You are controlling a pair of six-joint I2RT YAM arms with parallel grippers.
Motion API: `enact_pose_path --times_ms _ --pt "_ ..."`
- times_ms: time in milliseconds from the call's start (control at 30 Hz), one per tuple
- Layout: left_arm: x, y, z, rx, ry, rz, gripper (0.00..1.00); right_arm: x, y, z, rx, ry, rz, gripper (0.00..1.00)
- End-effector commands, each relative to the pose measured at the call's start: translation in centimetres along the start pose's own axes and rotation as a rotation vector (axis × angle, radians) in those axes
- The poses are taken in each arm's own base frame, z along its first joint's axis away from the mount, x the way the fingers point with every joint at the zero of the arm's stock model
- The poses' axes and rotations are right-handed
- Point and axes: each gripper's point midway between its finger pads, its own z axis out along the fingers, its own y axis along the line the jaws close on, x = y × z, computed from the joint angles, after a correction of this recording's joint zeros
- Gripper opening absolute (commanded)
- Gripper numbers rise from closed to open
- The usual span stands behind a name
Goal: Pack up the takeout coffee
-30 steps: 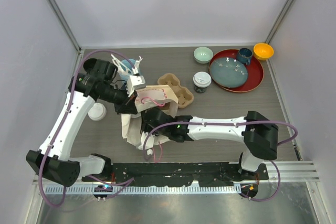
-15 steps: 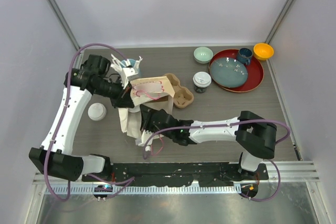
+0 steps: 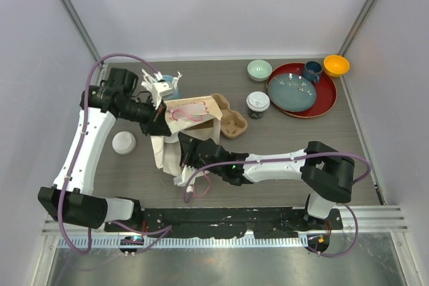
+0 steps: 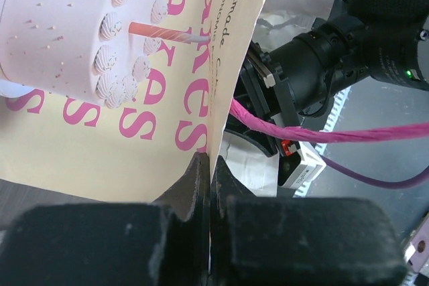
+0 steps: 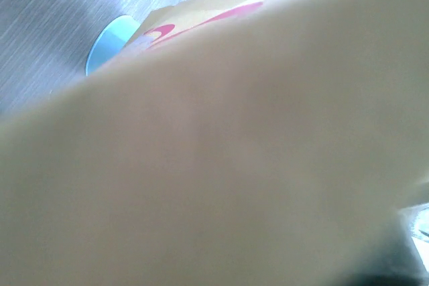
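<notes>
Cups point(image 3: 258, 103): unpacked on the bench point(image 3: 301, 145); one by the carrier point(image 3: 231, 120), one point(image 3: 124, 143) left of the bag point(image 3: 191, 112)
Left hand point(image 4: 209, 165): clamped on bag edge; to be held taut
Right hand point(image 3: 190, 151): at bag; grip cannot be told; mouth to be spread

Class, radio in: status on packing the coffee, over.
Left gripper shut on bag edge. Right gripper against bag, jaws hidden. Cups on table, unpacked.

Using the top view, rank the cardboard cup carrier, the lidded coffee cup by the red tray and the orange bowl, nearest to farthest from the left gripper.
From the left gripper:
1. Cardboard cup carrier, just to its right.
2. Lidded coffee cup, further right, beside the red tray.
3. Orange bowl, far back right corner.
</notes>
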Motion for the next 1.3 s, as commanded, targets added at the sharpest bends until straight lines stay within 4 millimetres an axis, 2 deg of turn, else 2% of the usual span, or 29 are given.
enact_pose_path --times_ms 0,67,133,167,233,267,300,367,400,467,533,567,600,633,667,700,767,800,900,967,1033,1100,1133,1167,1200,1267 --pt "-0.3 -2.6 -0.8 0.048 -0.038 -0.109 0.0 -1.1 -5.0 -2.0 0.052 -0.002 -0.297 0.01" --pt "0.4 -1.7 -0.7 -0.027 -0.041 -0.118 0.0 -2.2 -4.6 -2.2 0.011 -0.019 -0.236 0.01" --pt "-0.1 -0.8 -0.7 -0.083 -0.076 -0.143 0.0 -1.9 -3.5 -2.5 -0.036 0.016 -0.174 0.01" --pt "-0.2 -0.7 -0.7 -0.097 -0.082 -0.166 0.0 -1.8 -2.9 -2.7 -0.04 0.045 -0.08 0.01" --pt "-0.6 0.0 -0.6 -0.135 -0.1 -0.258 0.0 -0.6 -2.6 -3.5 -0.055 0.13 0.014 0.01" --pt "-0.4 0.4 -0.4 -0.151 -0.097 -0.299 0.0 -0.4 -3.0 -4.0 -0.055 0.14 0.061 0.01" --pt "-0.4 1.3 -0.4 -0.192 -0.101 -0.323 0.0 -1.2 -1.7 -4.5 -0.118 0.12 0.147 0.01" --pt "-0.2 1.6 -0.2 -0.208 -0.097 -0.388 0.0 -0.9 -2.8 -5.9 -0.125 0.101 0.26 0.01" --pt "-0.3 1.8 -0.2 -0.21 -0.101 -0.403 0.0 -1.2 -1.5 -6.6 -0.183 0.097 0.328 0.01" --pt "-0.3 2.2 -0.2 -0.221 -0.117 -0.472 0.0 -0.3 -2.0 -7.9 -0.18 0.127 0.38 0.01" --pt "-0.7 2.6 -0.2 -0.214 -0.142 -0.51 0.0 -0.3 -1.4 -8.8 -0.217 0.131 0.443 0.01" --pt "-0.9 3.0 -0.6 -0.217 -0.158 -0.542 0.0 -0.4 -2.8 -9.3 -0.2 0.089 0.496 0.01" --pt "-1.0 3.0 -0.7 -0.214 -0.168 -0.579 0.0 -1.0 -2.0 -9.9 -0.258 0.056 0.512 0.01" --pt "-1.1 3.1 -0.7 -0.215 -0.168 -0.599 0.0 -1.2 -2.0 -10.2 -0.271 0.037 0.58 0.01" --pt "-1.3 3.0 -1.0 -0.218 -0.175 -0.602 0.0 -1.2 -3.0 -10.5 -0.264 0.01 0.613 0.01" --pt "-1.3 2.8 -1.1 -0.216 -0.171 -0.621 0.0 -1.4 -2.6 -10.8 -0.298 0.001 0.625 0.01" --pt "-1.3 2.5 -1.2 -0.216 -0.171 -0.635 0.0 -1.3 -3.3 -11.1 -0.305 -0.021 0.685 0.01" --pt "-1.0 2.3 -1.2 -0.214 -0.16 -0.66 0.0 -2.5 -3.0 -11.2 -0.341 -0.091 0.706 0.01" --pt "-0.5 1.8 -1.3 -0.207 -0.141 -0.688 0.0 -3.2 -2.6 -11.2 -0.393 -0.148 0.776 0.01" --pt "-0.3 1.4 -1.2 -0.173 -0.141 -0.722 0.0 -2.6 -1.9 -10.8 -0.427 -0.123 0.813 0.01" --pt "-0.2 1.2 -1.1 -0.15 -0.139 -0.735 0.0 -1.8 -2.9 -10.5 -0.407 -0.128 0.864 0.01" --pt "0.3 1.8 -0.9 -0.169 -0.12 -0.746 0.0 0.5 -2.9 -9.7 -0.384 -0.058 0.943 0.01" --pt "0.9 2.1 -0.6 -0.171 -0.109 -0.766 0.0 2.1 -3.9 -9.4 -0.35 -0.026 0.976 0.01" --pt "1.1 2.4 -0.3 -0.168 -0.108 -0.781 0.0 3.8 -3.4 -9.2 -0.347 0.024 1.008 0.01" --pt "1.3 2.5 -0.1 -0.162 -0.109 -0.792 0.0 4.5 -2.8 -8.6 -0.359 0.054 1.012 0.01" --pt "1.4 2.8 0.0 -0.162 -0.109 -0.808 0.0 5.9 -3.0 -8.2 -0.357 0.091 1.018 0.01"
